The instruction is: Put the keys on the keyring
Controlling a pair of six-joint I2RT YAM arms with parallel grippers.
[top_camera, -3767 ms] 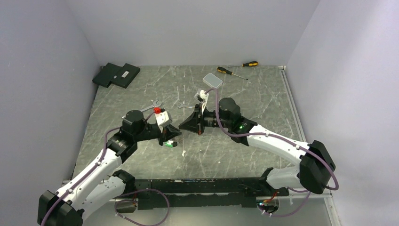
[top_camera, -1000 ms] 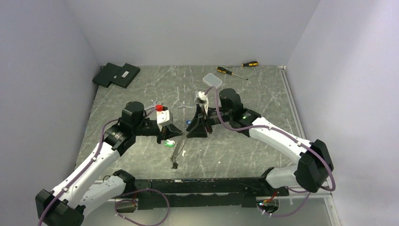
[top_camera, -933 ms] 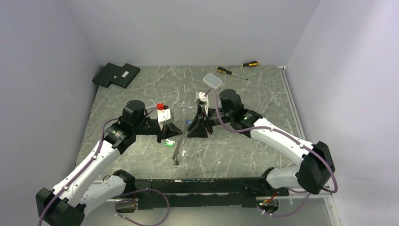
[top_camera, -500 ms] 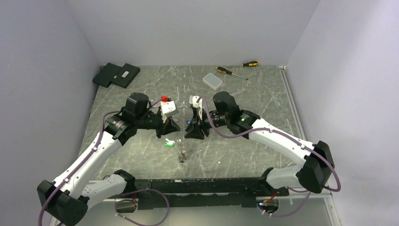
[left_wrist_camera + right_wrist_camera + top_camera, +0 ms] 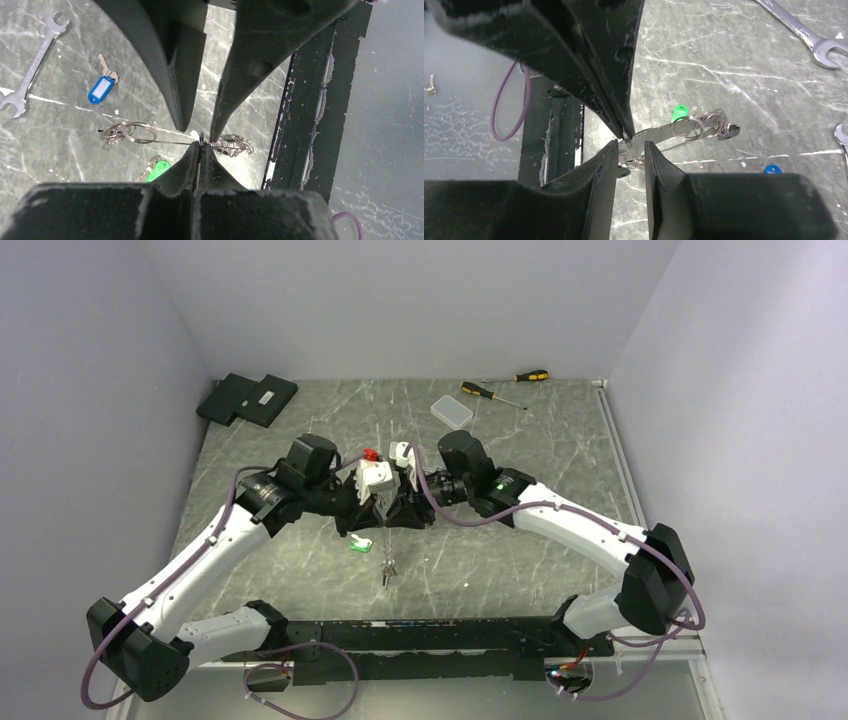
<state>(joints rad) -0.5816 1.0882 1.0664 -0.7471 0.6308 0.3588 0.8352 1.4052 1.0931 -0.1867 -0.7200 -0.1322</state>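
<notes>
Keyring [image 5: 656,131] above table [image 5: 540,450] centre, left jaws clamped on it, right jaws slightly parted astride it, keys [image 5: 387,570] dangling

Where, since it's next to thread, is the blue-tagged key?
In the left wrist view the blue-tagged key lies on the table at upper left, just right of the silver spanner.

The table [image 5: 560,440] is dark grey-green like marble, with thin white veins. The walls [image 5: 420,300] are pale lilac-grey. Both arms [image 5: 200,570] are white with black joints and purple cables [image 5: 445,515]. At the far right lie two screwdrivers [image 5: 531,375] with orange and black handles, at the far left flat black boxes [image 5: 248,398]. The keyring [image 5: 170,142] is silver-grey. Among the keys [image 5: 103,61], one has a blue tag [image 5: 101,90], another a bright green tag [image 5: 159,169]. The spanner [image 5: 33,62] is shiny silver.
</notes>
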